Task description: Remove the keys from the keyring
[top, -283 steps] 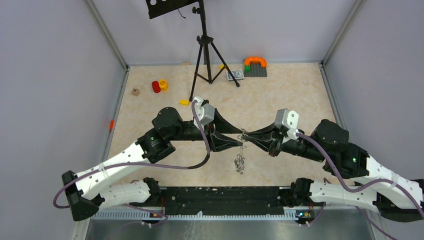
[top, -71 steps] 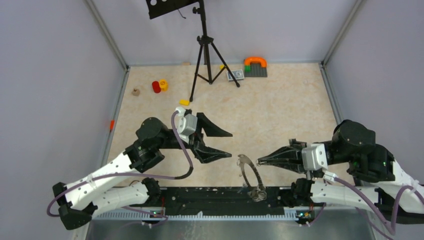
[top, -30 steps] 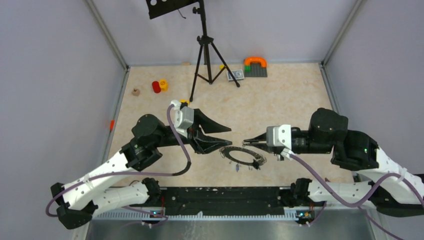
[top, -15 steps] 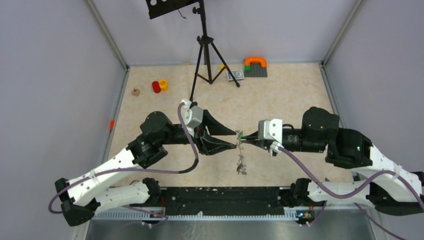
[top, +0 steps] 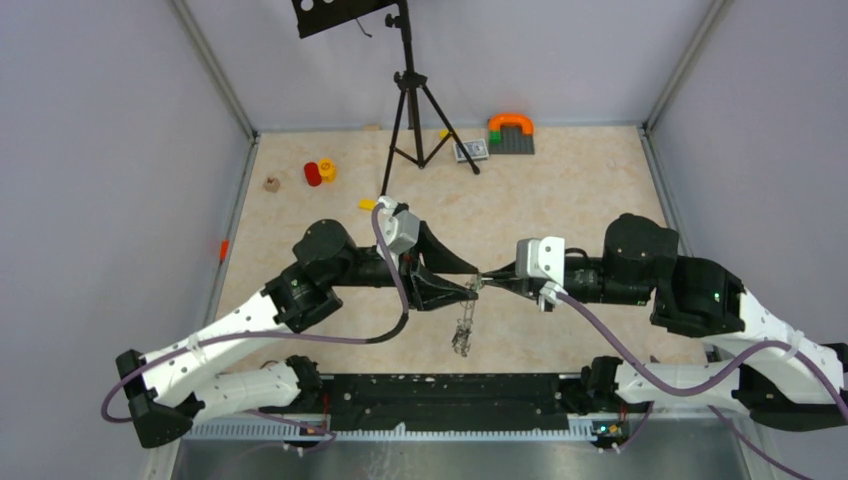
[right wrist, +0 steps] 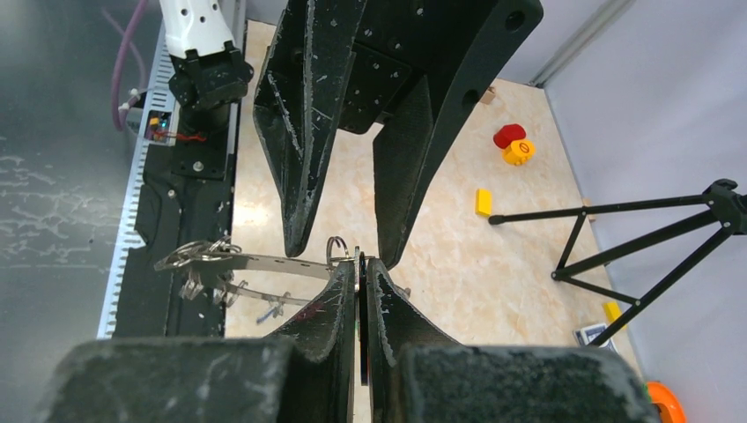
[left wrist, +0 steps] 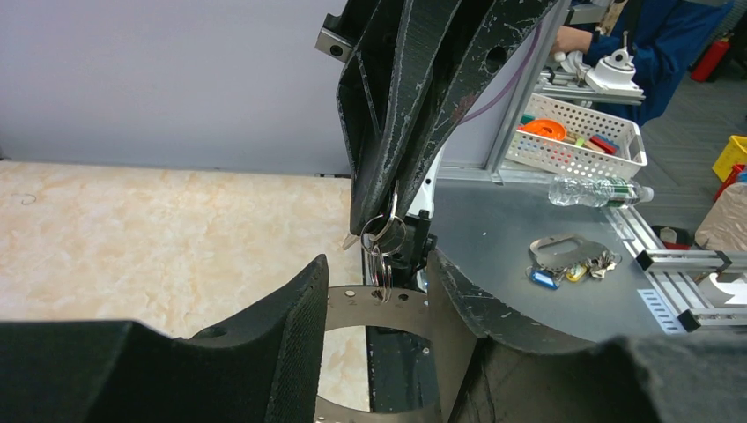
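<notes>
The keyring (top: 463, 330), a flat grey ring, hangs edge-on over the table from the spot where both arms meet. A bunch of keys (top: 460, 348) dangles at its low end. My right gripper (top: 483, 279) is shut on a thin dark-headed key (right wrist: 360, 291), which joins the keyring (right wrist: 264, 262) through a small split ring (right wrist: 337, 249). My left gripper (top: 474, 280) is open. Its fingers straddle the keyring's upper band (left wrist: 379, 304), just under the right gripper (left wrist: 374, 225). In the right wrist view the keys (right wrist: 198, 264) cluster at the far left end.
A black tripod (top: 410, 100) stands at the back. Red and yellow blocks (top: 320, 172), a yellow brick (top: 369, 204) and a brick plate with an orange arch (top: 511, 133) lie on the table. The arms' black rail (top: 450, 395) runs along the near edge. Another keyring (left wrist: 568, 260) lies on the bench.
A second ago the right gripper held the ring out flat beside the left fingers. Now it hangs edge-on between them, its key end swung left, and the left arm has moved in.
</notes>
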`<move>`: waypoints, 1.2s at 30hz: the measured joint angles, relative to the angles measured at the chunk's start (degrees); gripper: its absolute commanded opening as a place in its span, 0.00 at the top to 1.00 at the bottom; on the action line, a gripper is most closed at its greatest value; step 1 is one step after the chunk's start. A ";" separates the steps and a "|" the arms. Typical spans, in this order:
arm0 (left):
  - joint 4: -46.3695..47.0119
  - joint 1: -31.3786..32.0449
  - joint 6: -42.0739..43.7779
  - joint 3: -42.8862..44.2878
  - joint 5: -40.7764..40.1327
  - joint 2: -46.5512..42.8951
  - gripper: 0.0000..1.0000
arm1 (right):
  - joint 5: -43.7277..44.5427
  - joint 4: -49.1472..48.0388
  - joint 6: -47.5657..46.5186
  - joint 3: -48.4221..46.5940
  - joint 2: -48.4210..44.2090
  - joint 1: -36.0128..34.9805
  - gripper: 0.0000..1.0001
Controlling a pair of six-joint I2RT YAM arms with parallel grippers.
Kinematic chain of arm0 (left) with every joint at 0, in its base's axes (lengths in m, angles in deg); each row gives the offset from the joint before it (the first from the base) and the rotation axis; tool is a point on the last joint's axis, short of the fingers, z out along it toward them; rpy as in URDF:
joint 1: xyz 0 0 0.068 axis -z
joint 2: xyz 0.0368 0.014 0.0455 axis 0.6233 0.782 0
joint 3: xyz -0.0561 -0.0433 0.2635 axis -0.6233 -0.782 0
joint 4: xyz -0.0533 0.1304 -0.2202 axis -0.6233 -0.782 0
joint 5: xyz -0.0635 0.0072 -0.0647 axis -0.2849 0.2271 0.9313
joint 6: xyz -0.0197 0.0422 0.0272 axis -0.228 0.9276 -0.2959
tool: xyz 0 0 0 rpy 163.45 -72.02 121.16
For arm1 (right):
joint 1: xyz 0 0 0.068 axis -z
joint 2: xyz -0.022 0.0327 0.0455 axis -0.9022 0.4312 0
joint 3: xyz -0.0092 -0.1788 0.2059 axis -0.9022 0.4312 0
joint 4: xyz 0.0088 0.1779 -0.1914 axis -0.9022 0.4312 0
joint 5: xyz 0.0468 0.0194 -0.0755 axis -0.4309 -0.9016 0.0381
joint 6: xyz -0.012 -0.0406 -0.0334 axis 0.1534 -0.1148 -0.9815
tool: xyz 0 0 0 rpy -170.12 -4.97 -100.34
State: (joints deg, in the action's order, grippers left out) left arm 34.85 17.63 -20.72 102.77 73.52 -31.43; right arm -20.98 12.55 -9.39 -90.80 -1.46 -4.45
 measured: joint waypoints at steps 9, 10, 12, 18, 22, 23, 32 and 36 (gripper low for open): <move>-0.31 0.00 0.13 0.00 0.07 0.22 0.82 | -0.02 -0.04 0.04 0.00 0.00 0.00 1.00; -0.33 0.00 0.26 0.00 0.04 0.42 0.86 | -0.02 -0.04 0.04 0.00 0.00 0.00 1.00; -0.59 0.00 0.20 0.00 0.17 0.66 0.94 | 0.00 -0.04 0.04 0.00 0.00 0.00 1.00; -0.81 0.02 0.46 0.04 0.31 0.83 1.00 | 0.39 -0.02 0.04 0.00 -0.15 0.00 1.00; -2.10 0.02 0.96 0.61 0.00 0.83 1.00 | 0.76 0.00 0.13 0.15 -0.61 0.00 1.00; -2.60 0.02 1.14 0.85 -0.31 0.76 1.00 | 0.94 0.02 0.28 0.20 -0.83 0.00 1.00; -4.07 0.17 1.49 1.03 -4.98 -0.92 1.00 | 1.07 -1.25 2.19 3.15 -3.69 0.00 1.00; -4.07 0.17 1.42 1.01 -6.82 -1.20 1.00 | 0.98 -2.82 3.30 5.40 -4.74 0.00 1.00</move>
State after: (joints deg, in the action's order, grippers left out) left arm 30.78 17.80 -19.30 103.77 66.70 -32.64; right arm -20.00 9.73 -6.08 -85.40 -6.21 -4.45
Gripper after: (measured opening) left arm 0.004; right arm 0.019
